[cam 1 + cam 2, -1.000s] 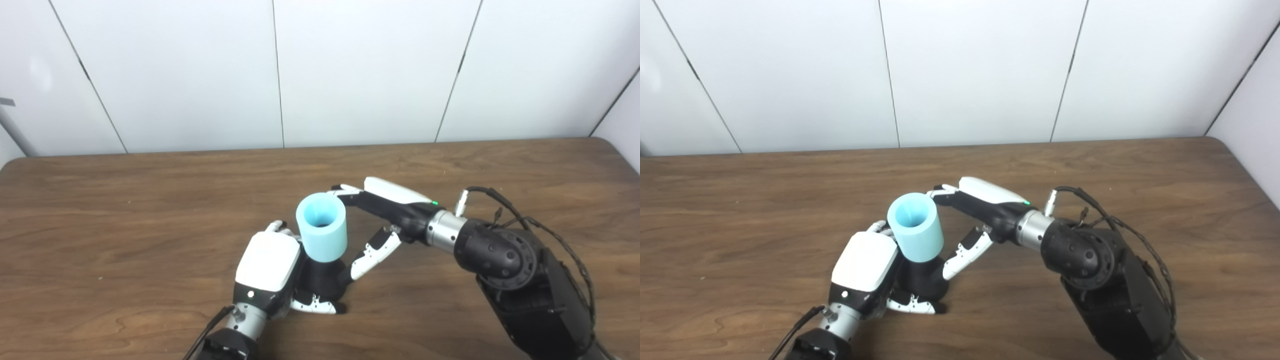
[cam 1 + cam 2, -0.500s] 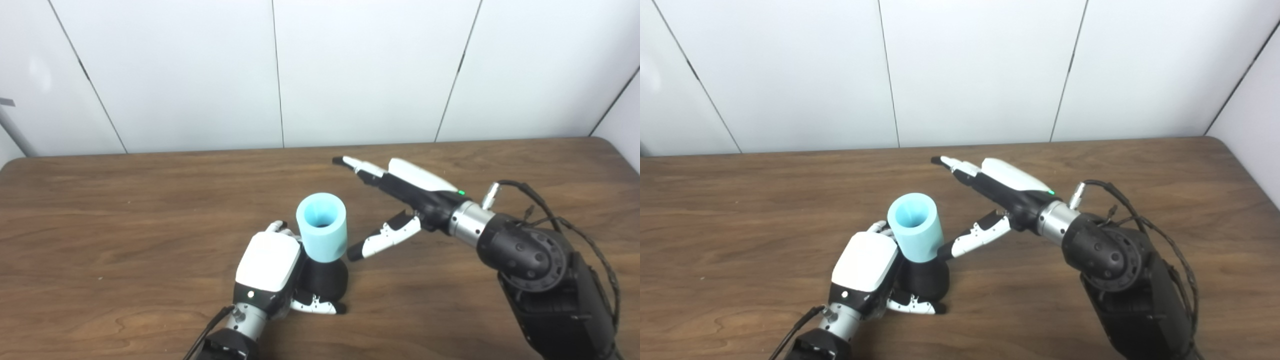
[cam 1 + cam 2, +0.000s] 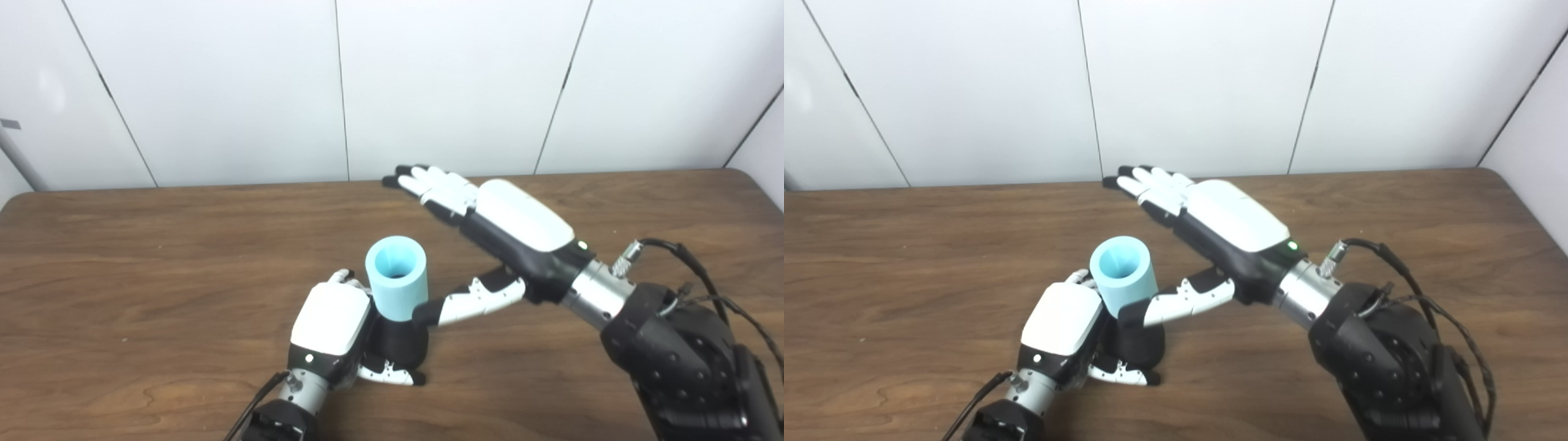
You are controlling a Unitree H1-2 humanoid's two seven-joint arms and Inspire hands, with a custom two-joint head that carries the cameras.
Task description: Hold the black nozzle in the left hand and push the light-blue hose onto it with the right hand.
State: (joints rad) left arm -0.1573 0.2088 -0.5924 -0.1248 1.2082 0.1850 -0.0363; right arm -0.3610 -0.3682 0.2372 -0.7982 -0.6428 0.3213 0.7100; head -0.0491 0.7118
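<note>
Left eye view: wooden table (image 3: pixel 153 257) spans the frame, white panelled wall (image 3: pixel 245 86) behind it. Right hand (image 3: pixel 508 233) sits raised above the table right of centre, fingers (image 3: pixel 435 184) spread flat and pointing toward the wall, holding nothing; its thumb tip lies just beside the lower edge of the light-blue hose (image 3: pixel 396 277), contact unclear. Left hand (image 3: pixel 334 327) rests low near the front edge, fingers wrapped round the black nozzle (image 3: pixel 401 343), which stands on the table. The hose stands upright on top of the nozzle, open end up, leaning slightly. Hose and nozzle sit centre-front of the table.
</note>
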